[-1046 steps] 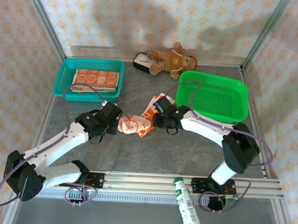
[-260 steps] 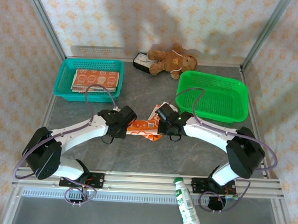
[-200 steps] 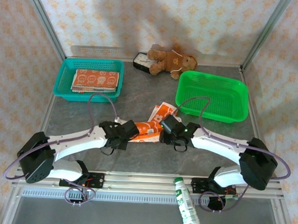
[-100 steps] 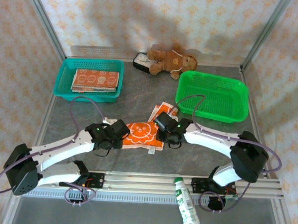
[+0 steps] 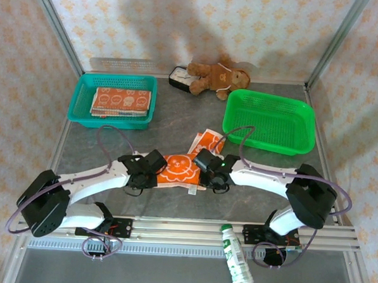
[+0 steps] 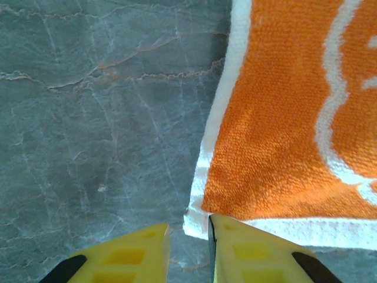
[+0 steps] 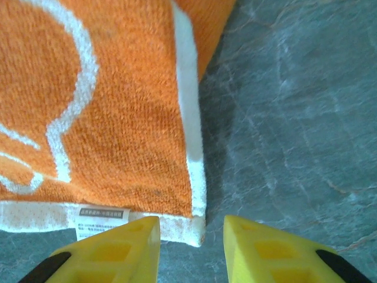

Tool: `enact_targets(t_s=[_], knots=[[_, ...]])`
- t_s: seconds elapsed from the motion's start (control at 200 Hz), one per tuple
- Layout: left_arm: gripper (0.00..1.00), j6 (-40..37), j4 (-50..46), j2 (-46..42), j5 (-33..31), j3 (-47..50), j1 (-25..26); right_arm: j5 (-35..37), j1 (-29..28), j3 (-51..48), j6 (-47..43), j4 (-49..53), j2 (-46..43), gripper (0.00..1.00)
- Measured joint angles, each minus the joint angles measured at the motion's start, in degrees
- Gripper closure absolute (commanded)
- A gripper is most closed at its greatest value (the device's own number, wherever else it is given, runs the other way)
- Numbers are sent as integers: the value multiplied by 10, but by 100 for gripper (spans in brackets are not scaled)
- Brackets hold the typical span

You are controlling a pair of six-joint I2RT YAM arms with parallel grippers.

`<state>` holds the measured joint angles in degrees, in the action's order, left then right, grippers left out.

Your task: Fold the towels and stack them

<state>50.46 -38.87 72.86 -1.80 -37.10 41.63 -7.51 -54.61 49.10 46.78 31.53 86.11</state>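
An orange towel [image 5: 181, 169] with a white bear outline lies spread flat on the grey table, between the two arms. My left gripper [image 5: 151, 170] is low at its near left corner; in the left wrist view the towel's [image 6: 283, 130] white corner sits in the narrow gap of the gripper [image 6: 188, 227], against one yellow finger. My right gripper [image 5: 204, 171] is at the near right corner; the towel [image 7: 118, 118] corner lies between its open jaws [image 7: 191, 221]. Another orange towel [image 5: 208, 142] lies partly under the far edge. Folded towels [image 5: 121, 102] are stacked in the teal basket [image 5: 77, 101].
A green basket [image 5: 274, 95] stands at the back right, close behind the right arm. A brown teddy bear [image 5: 215, 73] and a small black box [image 5: 178, 77] lie by the back wall. A white bottle [image 5: 236, 264] lies past the front rail.
The towel, bunched and held up between the grippers a few seconds ago, now lies flat on the table. Both grippers have come down to its near corners and the right one's jaws have narrowed.
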Motion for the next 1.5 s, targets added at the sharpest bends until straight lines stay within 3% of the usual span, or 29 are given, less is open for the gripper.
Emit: enact_targets(t_s=[0.315, 0.4, 0.766, 0.831, 0.966, 1.056, 1.311, 1.501], knots=[[79, -10, 42, 59, -1, 5, -4, 0, -12, 0, -1, -5, 26, 67], [85, -10, 44, 60, -1, 5, -4, 0, -15, 0, -1, -6, 32, 67], [87, -10, 44, 60, -1, 5, -5, 1, -28, 10, -3, 2, 59, 67], [88, -10, 44, 61, -1, 5, -5, 2, -28, 16, -5, 8, 65, 70], [100, -13, 44, 60, -1, 5, -5, 9, -32, 31, -11, 23, 77, 88], [100, -17, 45, 59, -1, 5, -5, 12, -40, 41, -11, 19, 83, 100], [100, -24, 21, 23, 2, -6, -5, 35, -52, 49, -17, 21, 66, 100], [100, -44, -40, -56, -31, -130, -5, 88, -42, 141, -50, 73, 11, 100]])
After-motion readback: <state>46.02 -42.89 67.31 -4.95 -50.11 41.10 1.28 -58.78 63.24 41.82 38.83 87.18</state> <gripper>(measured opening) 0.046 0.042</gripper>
